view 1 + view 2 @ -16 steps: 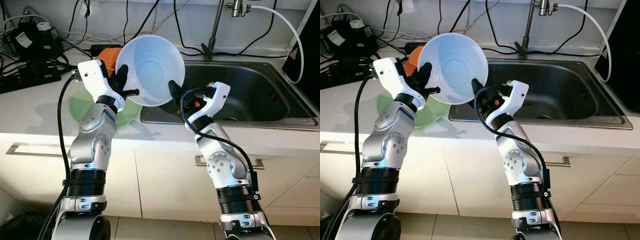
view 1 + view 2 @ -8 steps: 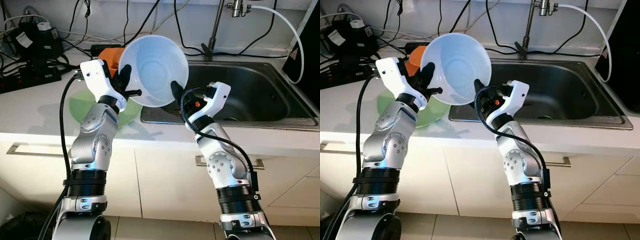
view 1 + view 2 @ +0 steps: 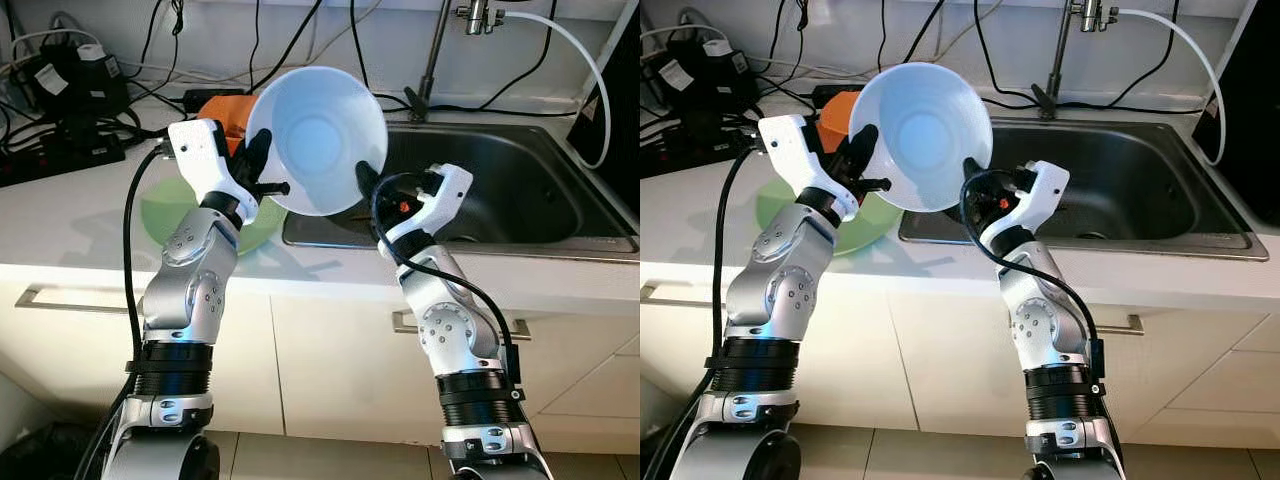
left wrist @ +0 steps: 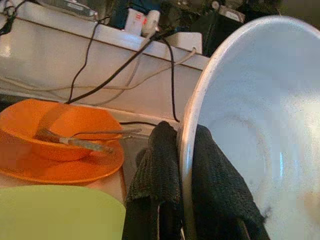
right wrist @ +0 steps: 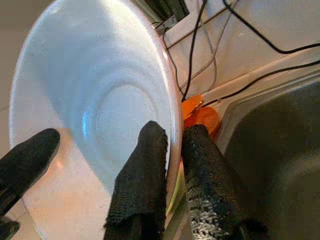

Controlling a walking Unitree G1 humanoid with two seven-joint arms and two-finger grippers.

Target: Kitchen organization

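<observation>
A large white bowl (image 3: 318, 140) hangs tilted in the air over the counter, by the left edge of the sink, with its hollow facing me. My left gripper (image 3: 256, 168) is shut on the bowl's left rim, one black finger inside and one outside (image 4: 155, 165). My right gripper (image 3: 366, 186) is shut on the lower right rim of the bowl (image 5: 100, 100), again with a finger on each side. Below and left of the bowl, a light green plate (image 3: 165, 215) lies on the counter. Behind it sits an orange plate (image 4: 30, 165) with an orange bowl and a utensil on it.
The steel sink (image 3: 520, 200) opens to the right, with the faucet (image 3: 432, 55) and a white hose (image 3: 585, 75) behind it. Black power strips, chargers and cables (image 3: 60, 110) crowd the counter's back left. Cabinet drawers with handles (image 3: 50, 298) run below the counter edge.
Both grippers have carried the bowl a little to the right, toward the sink. The bowl has turned so its hollow faces me more directly.
</observation>
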